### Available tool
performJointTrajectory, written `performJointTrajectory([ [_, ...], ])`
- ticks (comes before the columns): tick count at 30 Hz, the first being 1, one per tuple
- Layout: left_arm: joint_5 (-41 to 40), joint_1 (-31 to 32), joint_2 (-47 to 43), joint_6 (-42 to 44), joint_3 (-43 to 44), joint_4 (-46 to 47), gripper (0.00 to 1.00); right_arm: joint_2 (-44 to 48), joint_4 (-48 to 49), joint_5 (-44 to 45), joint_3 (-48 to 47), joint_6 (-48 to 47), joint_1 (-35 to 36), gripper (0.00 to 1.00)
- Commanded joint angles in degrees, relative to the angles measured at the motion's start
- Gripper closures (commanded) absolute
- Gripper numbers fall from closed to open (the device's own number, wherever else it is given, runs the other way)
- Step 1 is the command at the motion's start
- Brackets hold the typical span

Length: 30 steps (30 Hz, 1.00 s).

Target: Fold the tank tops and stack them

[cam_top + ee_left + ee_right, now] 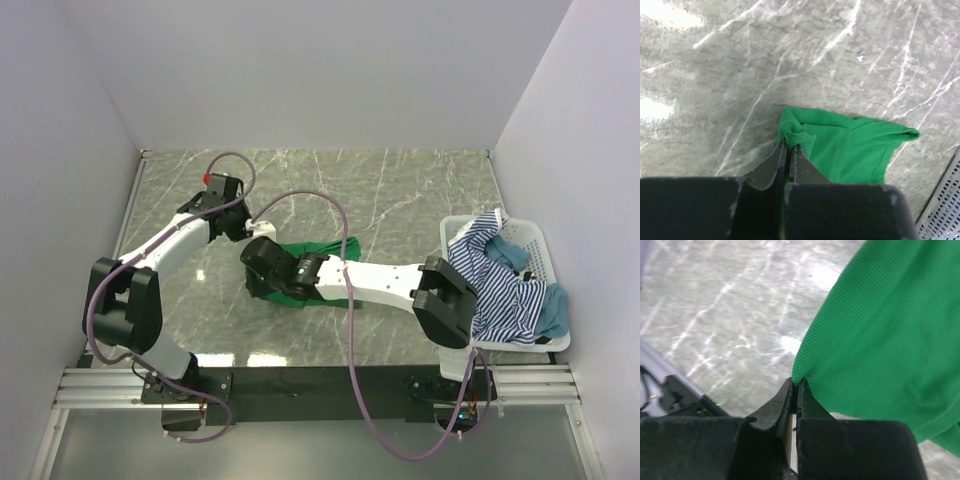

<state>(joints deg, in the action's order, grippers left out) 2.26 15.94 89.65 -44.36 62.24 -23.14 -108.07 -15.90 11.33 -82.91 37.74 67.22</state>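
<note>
Top external: left pincer (789,148), right pincer (796,386) each clamp one green top (328,250); striped top (500,290), teal top (553,312) in one basket (539,243).

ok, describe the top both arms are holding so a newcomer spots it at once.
On the grey marble table, look near the middle, left of the white basket. The green tank top sits there, pinched by both the left gripper and the right gripper. It alone is plain bright green and outside the basket; the striped top and teal top are in it.
</note>
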Motion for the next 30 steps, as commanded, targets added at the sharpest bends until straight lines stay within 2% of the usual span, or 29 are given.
performJointTrajectory([
  [1,-2.1,0.1,-1.8,1.2,4.6,0.0,0.99,5.2,4.8,-7.7,0.8,2.4,-0.9,1.00],
  [5,-0.7,0.9,0.3,1.5,8.4,-0.9,0.99,10.8,8.6,-9.1,8.2,5.0,-3.9,1.00],
  [12,-0.5,8.1,5.3,0.2,16.5,-1.6,0.99,20.4,15.6,-11.2,22.7,9.3,-8.9,1.00],
  [20,0.3,15.2,11.8,-1.5,24.7,-1.6,0.99,29.9,15.8,-7.6,32.6,13.3,-10.3,1.00],
  [30,2.0,20.6,19.3,-3.4,31.4,0.0,0.99,40.9,12.7,-1.5,43.7,17.4,-12.0,1.00],
])
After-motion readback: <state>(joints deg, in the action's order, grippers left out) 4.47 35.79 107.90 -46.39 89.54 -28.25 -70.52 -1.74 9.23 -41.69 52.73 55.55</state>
